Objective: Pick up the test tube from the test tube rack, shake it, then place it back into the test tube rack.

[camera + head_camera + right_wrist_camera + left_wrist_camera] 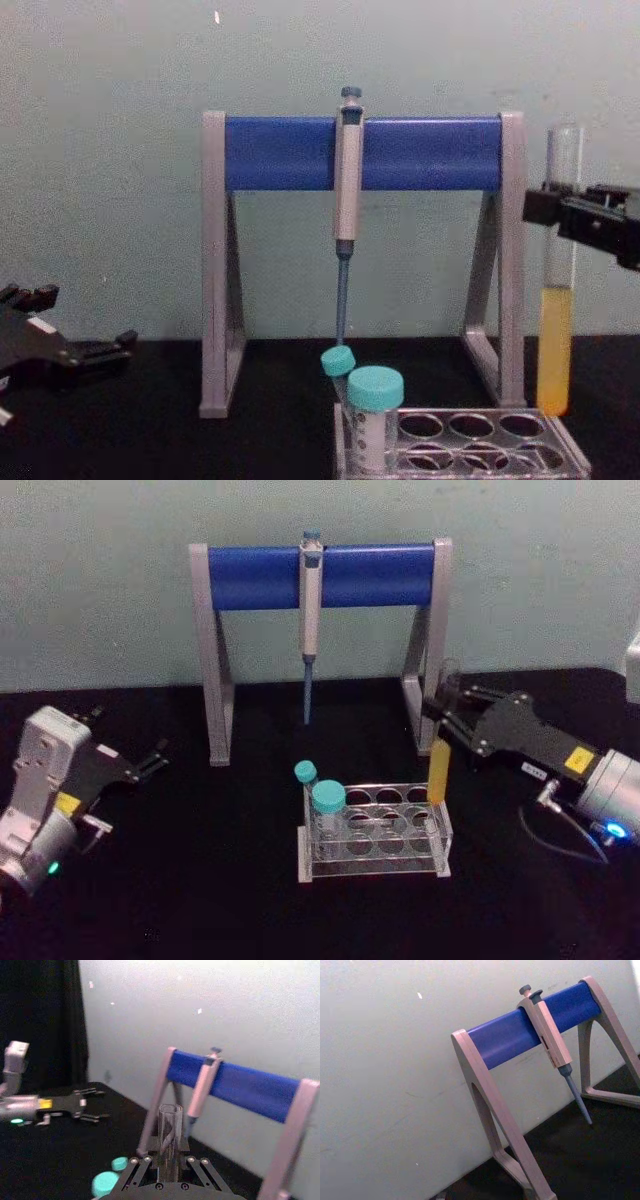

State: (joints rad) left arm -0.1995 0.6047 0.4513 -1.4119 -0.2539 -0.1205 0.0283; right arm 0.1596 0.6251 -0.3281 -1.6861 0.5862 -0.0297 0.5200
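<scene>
Tube (438,775) upright at a corner of the rack (375,868)
Right gripper (442,718) clamps it high (clear of the liquid (554,350)) to hold it plumb; left gripper (155,758) parked open, far left.

The test tube (558,300) is clear above, yellow below.

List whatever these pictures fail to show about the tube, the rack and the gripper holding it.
Chest view: whether the long clear glass test tube with yellow liquid has its tip inside the low clear plastic test tube rack or just above; tip and rim merge.
Chest view: the rack's front, cut off by the bottom edge.
Right wrist view: the tube's liquid, hidden behind the right gripper.
</scene>
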